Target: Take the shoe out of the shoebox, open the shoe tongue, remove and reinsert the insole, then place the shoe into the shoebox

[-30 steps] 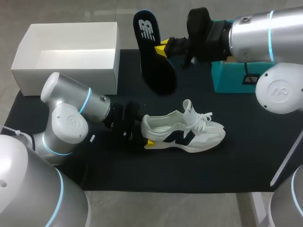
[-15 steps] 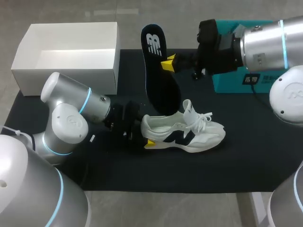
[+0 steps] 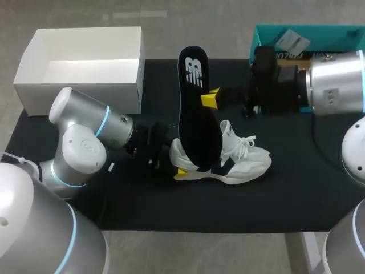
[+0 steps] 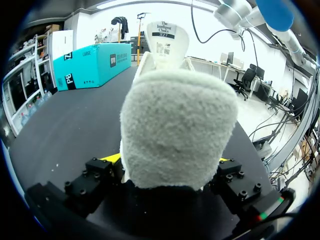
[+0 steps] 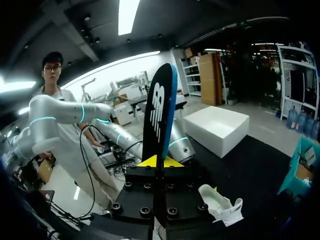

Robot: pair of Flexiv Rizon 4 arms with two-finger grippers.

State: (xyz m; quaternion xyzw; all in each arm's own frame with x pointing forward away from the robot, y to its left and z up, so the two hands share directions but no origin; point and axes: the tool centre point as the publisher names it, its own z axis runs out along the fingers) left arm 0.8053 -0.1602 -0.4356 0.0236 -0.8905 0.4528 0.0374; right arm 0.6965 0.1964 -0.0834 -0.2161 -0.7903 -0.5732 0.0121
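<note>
While the worktop (image 3: 285, 200) lies bare along its near edge and right of the shoe, your white shoebox (image 3: 80, 94) sits open at the far left corner. The shoe (image 3: 245, 162) lies mid-worktop, its heel clamped between the left claw's (image 3: 174, 160) 2 fingers. The right claw (image 3: 210, 98) pinches the dark insole (image 3: 197, 114) by its side, lower end over the shoe's opening.

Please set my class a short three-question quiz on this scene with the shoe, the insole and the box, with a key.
1. Fill in: the left gripper clamps the shoe at its ____.
2. True or false: the shoe lies outside the shoebox.
3. What holds the black insole upright over the shoe? A) left gripper B) right gripper C) a person's hand

Key: 1 heel; 2 true; 3 B.
</note>
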